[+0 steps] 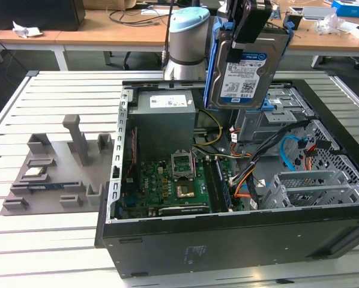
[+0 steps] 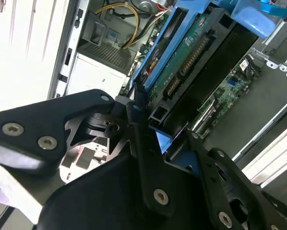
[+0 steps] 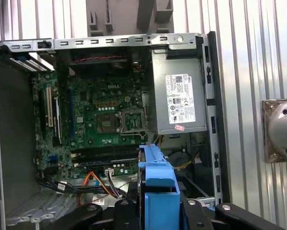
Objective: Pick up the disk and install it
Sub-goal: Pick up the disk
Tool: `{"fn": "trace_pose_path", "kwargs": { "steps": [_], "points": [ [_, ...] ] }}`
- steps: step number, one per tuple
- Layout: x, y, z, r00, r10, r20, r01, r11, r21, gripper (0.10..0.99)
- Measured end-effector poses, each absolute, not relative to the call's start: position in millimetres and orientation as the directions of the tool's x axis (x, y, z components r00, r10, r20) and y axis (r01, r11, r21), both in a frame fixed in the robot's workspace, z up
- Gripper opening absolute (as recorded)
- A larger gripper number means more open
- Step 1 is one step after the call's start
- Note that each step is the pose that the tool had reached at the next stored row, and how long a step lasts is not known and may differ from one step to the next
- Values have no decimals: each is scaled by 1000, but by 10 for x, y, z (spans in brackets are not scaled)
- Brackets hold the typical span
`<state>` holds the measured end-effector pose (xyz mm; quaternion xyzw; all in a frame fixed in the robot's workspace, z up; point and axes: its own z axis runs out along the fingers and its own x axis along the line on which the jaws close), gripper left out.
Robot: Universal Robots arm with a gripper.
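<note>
Could knock the flat silver-grey disk in its blue plastic frame [image 1: 248, 78] against the grey metal cage [image 1: 275, 114], or snag the loose coloured wires [image 1: 242, 180], if lowered crooked. Could drop it onto the green board [image 1: 161, 180] if gripped too softly. Hanging upright above the open black computer case [image 1: 227, 237], pinched at its top edge by the black gripper [image 1: 244, 42], between jaws closed just as narrow as the disk is thick.

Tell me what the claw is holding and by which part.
The claw holds the disk by its upper end; the disk hangs upright above the open computer case.
</note>
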<state>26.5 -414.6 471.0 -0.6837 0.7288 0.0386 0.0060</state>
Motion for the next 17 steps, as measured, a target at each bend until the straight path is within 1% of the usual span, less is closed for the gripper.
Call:
{"fn": "trace_pose_path", "kwargs": {
  "steps": [4, 7, 17],
  "points": [
    [265, -4207, 4707, -65, -996, -61, -997, 62, 48, 369],
    [265, -4378, 4694, -64, -996, -59, -997, 61, 48, 369],
    [264, -4518, 4685, -64, -996, -57, -997, 61, 48, 369]
  ]
}}
